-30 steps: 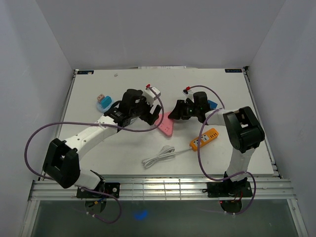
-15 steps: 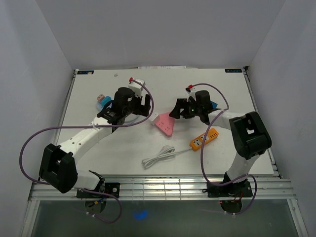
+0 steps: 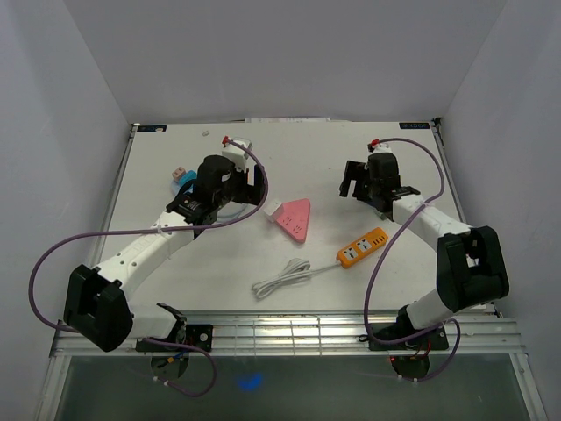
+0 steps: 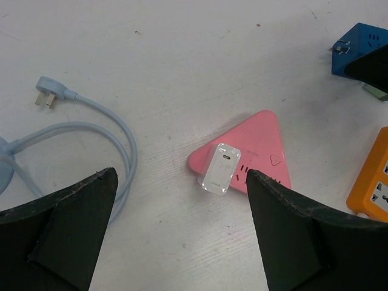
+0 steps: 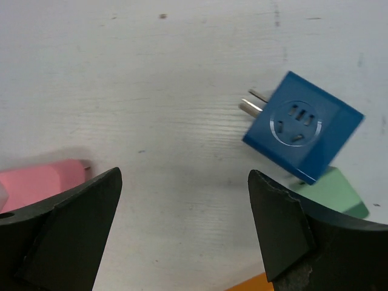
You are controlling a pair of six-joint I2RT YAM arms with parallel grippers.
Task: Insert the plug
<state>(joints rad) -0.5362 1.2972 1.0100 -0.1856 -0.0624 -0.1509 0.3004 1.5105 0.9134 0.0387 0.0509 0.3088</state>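
1. White tabletop (image 3: 298, 149), pale walls (image 3: 289, 53) around.
2. Left claw (image 4: 180, 182), the nearer, spread wide and empty; right claw (image 5: 185, 176) likewise, well apart.
3. Pink triangular plastic socket block (image 4: 260, 151) lies to the right of left claw.
4. White rectangular plug (image 4: 221, 168) sits on its corner, apparently seated.

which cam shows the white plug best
Left wrist: the white plug sits centred and sharp on the pink triangular socket block. Top external shows it only as a small white speck. Right wrist misses it, catching just a blurred pink edge.
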